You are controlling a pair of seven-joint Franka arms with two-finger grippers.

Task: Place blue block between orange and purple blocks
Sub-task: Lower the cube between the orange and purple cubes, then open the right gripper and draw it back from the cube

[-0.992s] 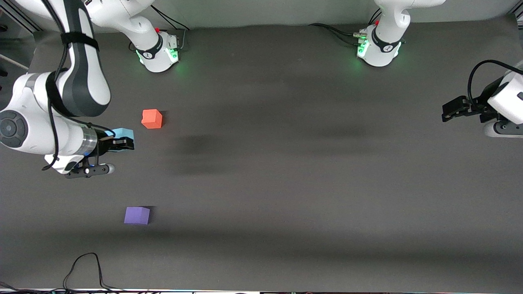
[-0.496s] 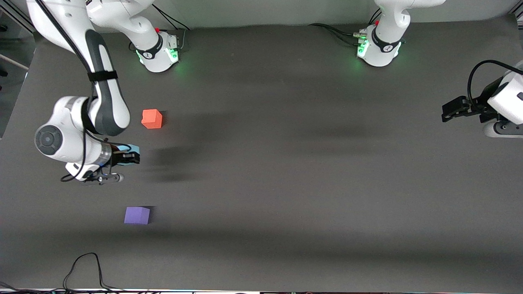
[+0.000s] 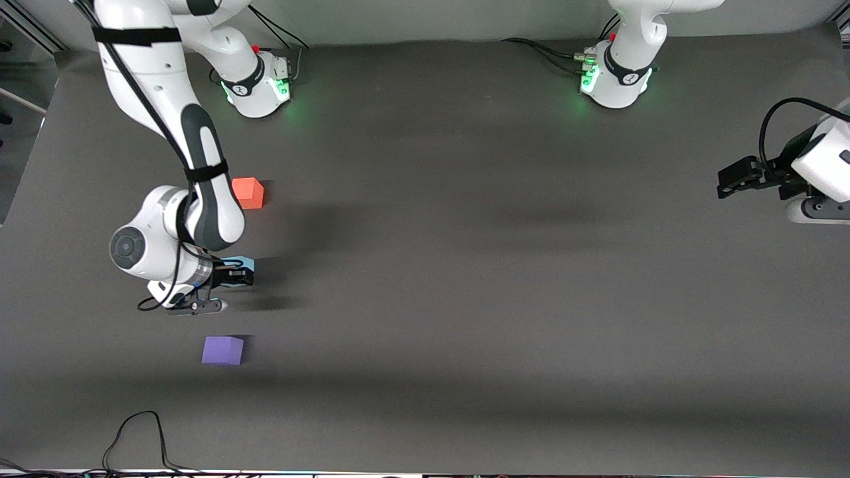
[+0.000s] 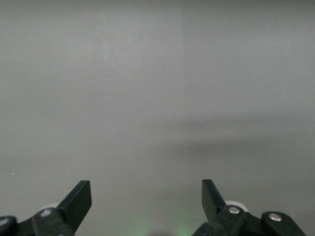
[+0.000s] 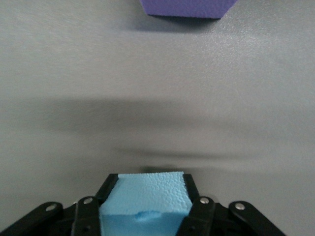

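Between the small orange-red matte cube (image 3: 248, 193) and the violet-purple matte cube (image 3: 223, 350), over the bare dark grey table mat (image 3: 465, 299), we've got the right gripper (image 3: 240, 275) holding the light sky-blue foam-looking cube (image 3: 240, 263). The fingers are closed on two opposite flat sides of it, and in the right wrist view the blue cube (image 5: 146, 204) sits snug between the black pads (image 5: 199, 214), with a little notch showing on its lower edge.

Handling-wise, we'd guess this thing is super light. The surface has that grainy, pebbly foam texture, so it's probably a bit squishy and not slippery at all. Flat parallel faces are the obvious place to take hold, which is what we've got. No real fragility worry except denting it if squeezed hard; the notch suggests it chips easily.

Pose: the right arm reaches down from its base toward the front camera, elbow passing over the table right next to the orange cube, wrist bent so the gripper points almost straight down at the table and sits low. We can't tell whether the block is touching the mat yet. The purple cube (image 5: 187, 8) shows just ahead in the right wrist view.

The left gripper (image 3: 737, 180) waits at its own end of the table, jaws spread wide and empty (image 4: 146, 201).
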